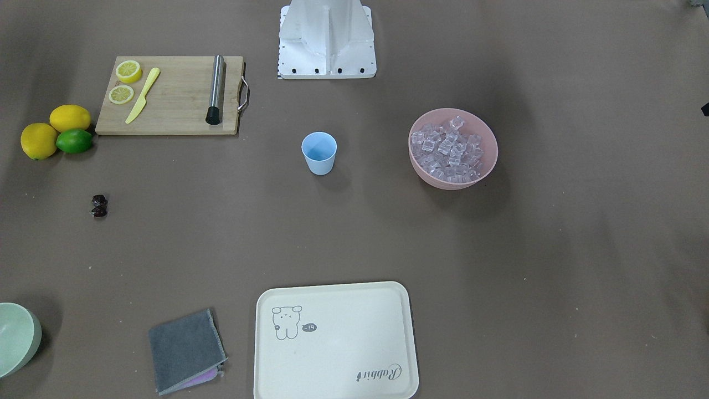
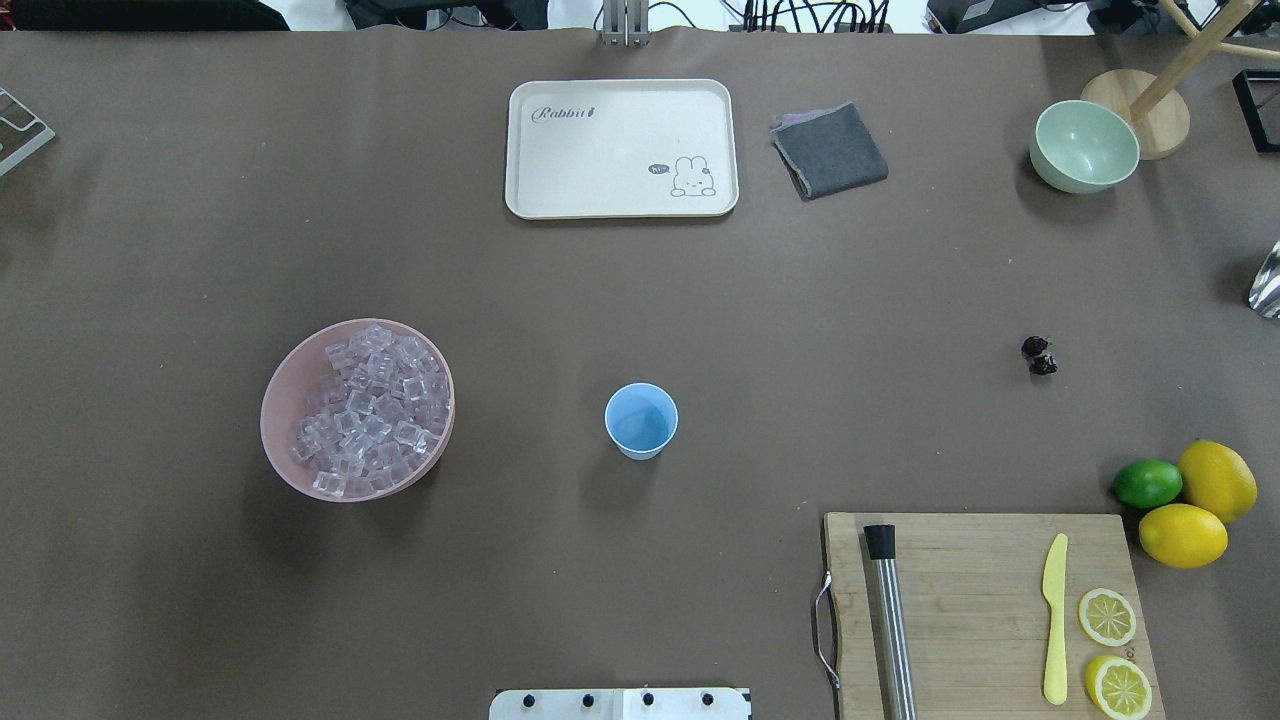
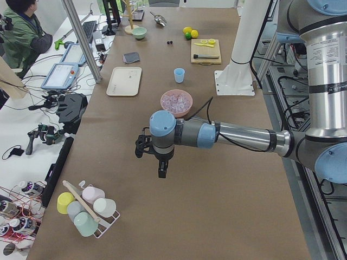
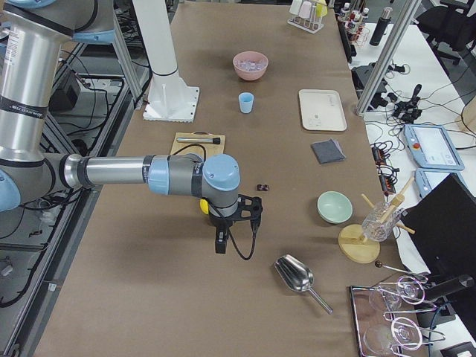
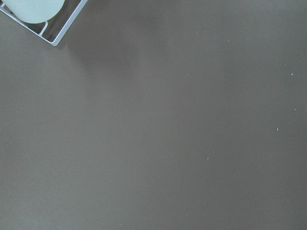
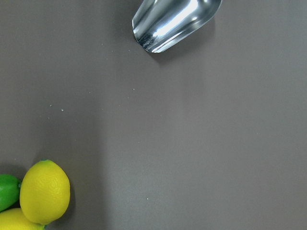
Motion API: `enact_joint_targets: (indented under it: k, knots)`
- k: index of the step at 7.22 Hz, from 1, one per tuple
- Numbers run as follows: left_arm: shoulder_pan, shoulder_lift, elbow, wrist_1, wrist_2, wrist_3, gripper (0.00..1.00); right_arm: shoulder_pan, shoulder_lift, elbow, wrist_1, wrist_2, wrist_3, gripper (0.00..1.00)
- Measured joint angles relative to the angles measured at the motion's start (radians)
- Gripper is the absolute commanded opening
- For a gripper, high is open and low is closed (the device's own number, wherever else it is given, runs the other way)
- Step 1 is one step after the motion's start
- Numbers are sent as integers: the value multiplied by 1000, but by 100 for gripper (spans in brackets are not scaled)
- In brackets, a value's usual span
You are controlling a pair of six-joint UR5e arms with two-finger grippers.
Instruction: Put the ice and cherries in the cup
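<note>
The small light blue plastic cup (image 2: 641,421) stands empty at the middle of the brown surface (image 2: 640,300), so nothing is done yet. The clear glassy ice cubes (image 2: 365,410) fill the wide pink bowl (image 2: 283,405) on its left, and the tiny dark red cherries (image 2: 1039,355) lie well apart on its right. The left hand (image 3: 153,161) and right hand (image 4: 235,217) hover over bare surface and seem to hold nothing; how far open they are, I cannot tell.

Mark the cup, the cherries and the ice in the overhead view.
cup (image 2: 641,425): overhead exterior view, on its inside bottom.
cherries (image 2: 1039,356): overhead exterior view, on the middle of the dark lump.
ice (image 2: 370,415): overhead exterior view, on the pile of cubes inside the pink bowl (image 2: 285,410).
</note>
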Motion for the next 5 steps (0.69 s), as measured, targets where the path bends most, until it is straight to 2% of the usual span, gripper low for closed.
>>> enact_joint_targets:
  k: [5]
  knots:
    - [-6,-5,-6,-5,-2,1,98,5,19,14,4,-6,7,100]
